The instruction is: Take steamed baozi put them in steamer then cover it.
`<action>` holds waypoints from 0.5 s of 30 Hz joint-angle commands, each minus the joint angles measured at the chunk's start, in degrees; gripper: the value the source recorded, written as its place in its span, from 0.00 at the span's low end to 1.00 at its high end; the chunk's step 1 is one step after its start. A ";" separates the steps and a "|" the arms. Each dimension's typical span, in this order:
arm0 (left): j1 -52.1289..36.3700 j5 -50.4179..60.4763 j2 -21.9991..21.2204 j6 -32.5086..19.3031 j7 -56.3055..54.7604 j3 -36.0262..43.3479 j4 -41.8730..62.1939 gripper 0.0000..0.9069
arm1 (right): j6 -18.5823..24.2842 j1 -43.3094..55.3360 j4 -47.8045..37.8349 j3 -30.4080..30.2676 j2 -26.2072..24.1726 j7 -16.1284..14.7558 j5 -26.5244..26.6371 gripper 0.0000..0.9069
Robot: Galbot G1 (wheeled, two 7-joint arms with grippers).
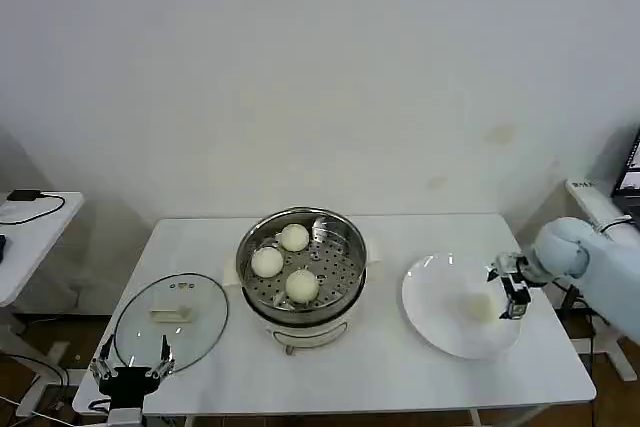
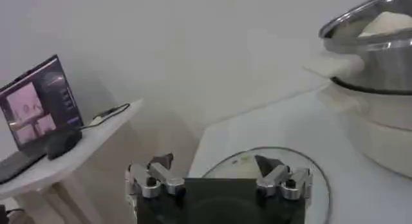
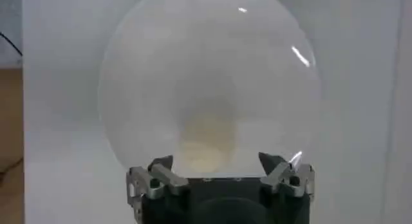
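Hovering open over the last baozi [image 1: 479, 306] on the plate [image 1: 440, 322], the right pincer [image 1: 508, 289] leaves three already in the steamer [image 1: 302, 265], lid [image 1: 170, 322] off.

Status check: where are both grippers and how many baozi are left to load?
Right gripper open over the plate, above the last baozi. Left gripper open, idle near the glass lid. Three baozi in the steamer, uncovered.
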 commanded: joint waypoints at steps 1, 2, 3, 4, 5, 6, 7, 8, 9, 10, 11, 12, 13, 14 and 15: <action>0.10 0.08 -0.03 0.02 0.00 0.15 0.05 1.00 | 0.33 -3.58 -5.58 2.53 4.93 0.10 -1.30 1.00; 0.10 0.09 -0.04 0.01 0.00 0.11 0.05 1.00 | 0.31 -3.53 -5.89 2.56 5.13 0.13 -1.31 1.00; 0.09 0.06 -0.03 0.00 0.01 0.05 0.04 1.00 | 0.31 -3.44 -6.29 2.50 5.67 0.15 -1.39 1.00; 0.08 0.07 -0.04 0.01 0.00 -0.02 0.03 1.00 | 0.30 -3.35 -6.55 2.38 5.90 0.12 -1.38 1.00; 0.08 0.06 -0.04 0.00 0.01 -0.05 -0.01 1.00 | 0.29 -3.30 -6.72 2.29 6.06 0.12 -1.30 1.00; 0.13 0.04 -0.05 0.00 0.01 -0.08 -0.10 1.00 | 0.30 -3.28 -7.08 2.31 6.36 0.13 -1.57 1.00; 0.14 0.04 -0.06 -0.01 -0.01 -0.09 -0.11 1.00 | 0.43 -3.34 -7.30 2.38 6.52 0.12 -1.92 0.97; 0.17 0.03 -0.07 0.00 -0.02 -0.10 -0.13 1.00 | 0.43 -3.38 -7.32 2.41 6.57 0.12 -1.98 0.94; 0.18 0.05 -0.08 -0.01 -0.02 -0.11 -0.15 1.00 | 0.07 -3.53 -7.39 2.56 6.68 0.09 -2.09 0.90; 0.19 0.05 -0.09 0.00 -0.03 -0.11 -0.18 1.00 | 0.00 -3.58 -7.40 2.68 6.71 0.10 -2.16 0.90; 0.20 0.03 -0.09 -0.01 -0.02 -0.13 -0.22 1.00 | 0.00 -3.61 -7.36 2.71 6.70 0.10 -2.14 0.88; 0.22 0.04 -0.09 -0.02 -0.03 -0.13 -0.25 1.00 | -0.15 -3.66 -7.30 2.78 6.68 0.10 -2.17 0.88; 0.21 0.04 -0.10 -0.02 -0.03 -0.15 -0.25 1.00 | -0.20 -3.66 -7.28 2.78 6.65 0.10 -2.26 0.86; 0.21 0.04 -0.13 -0.02 -0.03 -0.16 -0.25 1.00 | -0.19 -3.65 -7.33 2.79 6.63 0.09 -2.30 0.86; 0.22 0.00 -0.12 -0.05 -0.05 -0.17 -0.25 1.00 | -0.22 -3.64 -7.40 2.81 6.66 0.24 -2.30 0.86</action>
